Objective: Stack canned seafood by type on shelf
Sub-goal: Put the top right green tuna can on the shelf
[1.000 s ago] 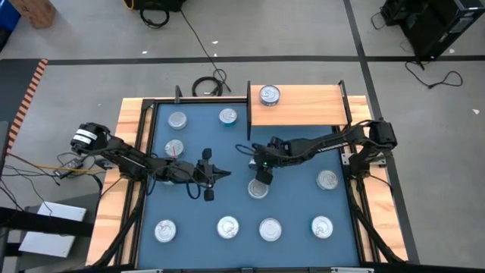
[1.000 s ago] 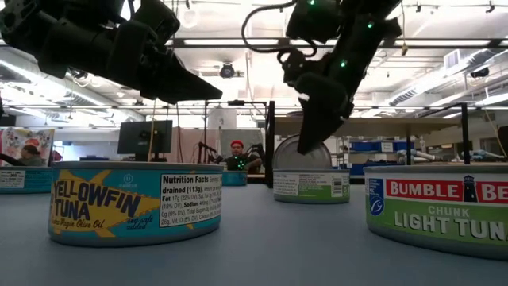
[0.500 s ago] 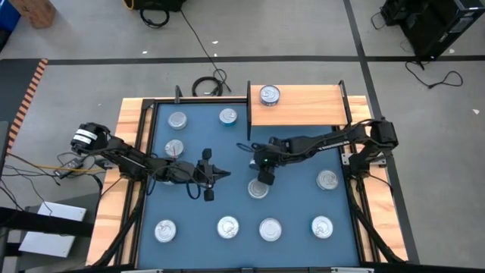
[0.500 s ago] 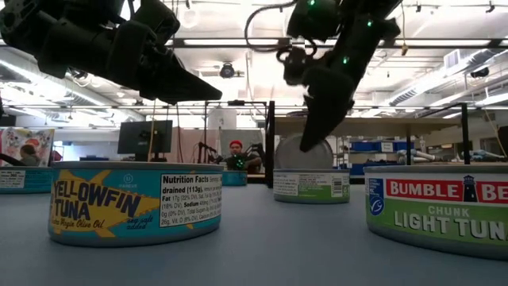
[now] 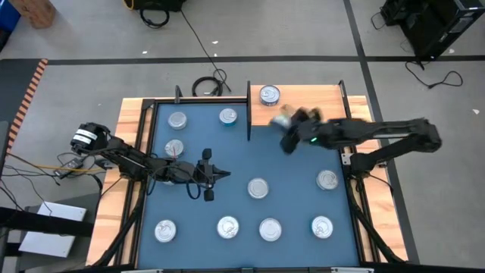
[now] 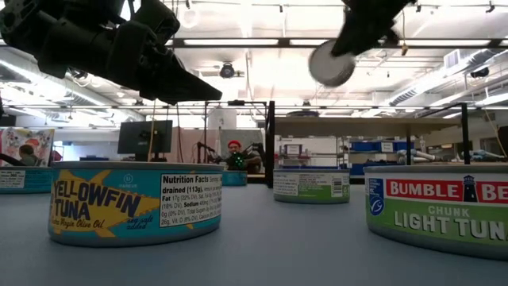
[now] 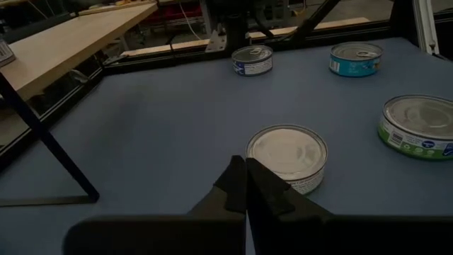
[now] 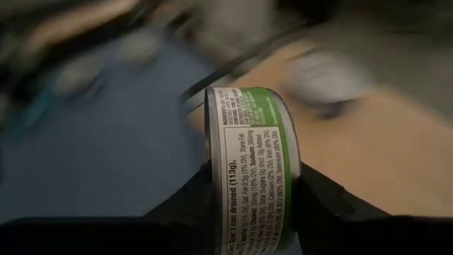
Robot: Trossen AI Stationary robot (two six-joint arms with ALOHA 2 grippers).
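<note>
The right gripper [image 5: 286, 121] is raised above the front left corner of the shelf [image 5: 318, 106], its fingers [image 8: 322, 195] pinching a green-labelled tin [image 8: 248, 159] by its sides, the tin turned on edge, clear of any surface in the low view [image 6: 331, 63]. On the shelf a single tin [image 5: 269, 95] sits near the back left corner, just beside the left post [image 5: 249, 102]; the rest of the board to the right is bare wood up to the right post [image 5: 343, 97]. The left gripper [image 5: 216, 174] hangs over the middle of the blue mat [image 5: 295, 189] on the tabletop, its fingers [image 7: 241, 188] pressed together, with a white-topped tin [image 7: 287, 156] on the mat just ahead of them. Ten tins lie on the mat: three in the back left area [image 5: 177, 120], one mostly hidden under the left arm, one in the centre [image 5: 258, 188], one near the right edge [image 5: 327, 180] and four in a row along the front [image 5: 270, 228]. Open mat lies between the centre tin and the shelf's front edge.
</note>
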